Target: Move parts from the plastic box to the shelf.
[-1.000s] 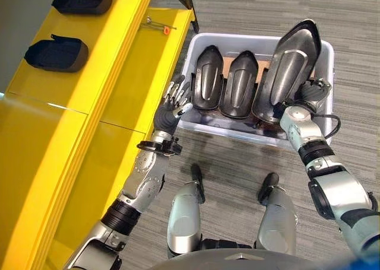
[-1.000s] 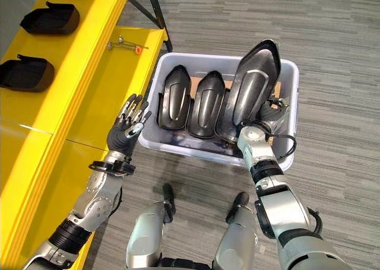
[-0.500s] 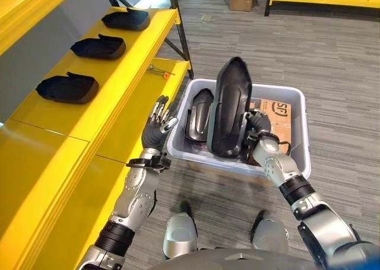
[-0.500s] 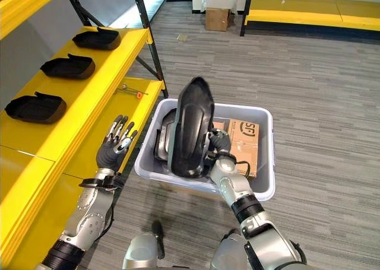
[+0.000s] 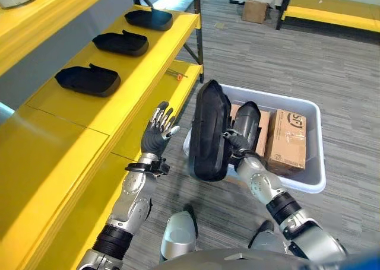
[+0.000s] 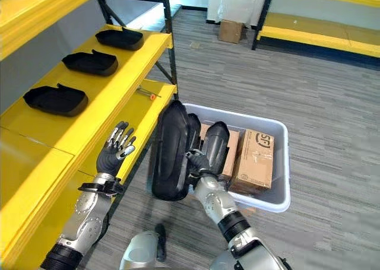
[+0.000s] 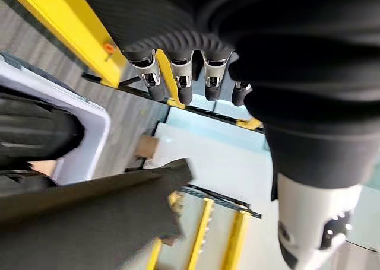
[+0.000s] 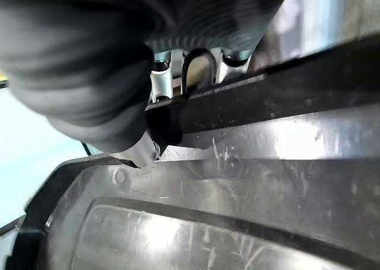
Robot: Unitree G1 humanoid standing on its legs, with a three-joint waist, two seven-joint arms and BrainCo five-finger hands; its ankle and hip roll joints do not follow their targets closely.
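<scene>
Above the box's [image 5: 309,178] near-left corner, the right hand [image 5: 236,144] held a long black part [image 5: 209,130] upright, clear of the box, its fingers and thumb clamped on the part's edge, as the right wrist view confirmed. The grip sat on one long edge, near the middle, so about half of the part's length stood above the hand. The left hand [image 5: 157,131] was raised just beside the shelf's [image 5: 71,118] front lip, fingers straight and spread, holding nothing, with a gap between it and the part.

Two more black parts [image 6: 215,144] leaned in the box beside two cartons [image 6: 256,161]. Three parts [image 5: 89,80] already lay in a row on the shelf, well apart from each other, with bare yellow surface nearer the robot.

The main risk looked to be the one-sided grasp: a tall, smooth shell held at its edge could pivot or slip in the fingers as the arm swung left, and then drop to the floor between box and shelf. A second risk was the shelf's edge; if the part travelled too low, its lower end would likely strike the lip and be levered out of the hand. The left hand stood in the path and could be bumped unless it took a share of the load.
</scene>
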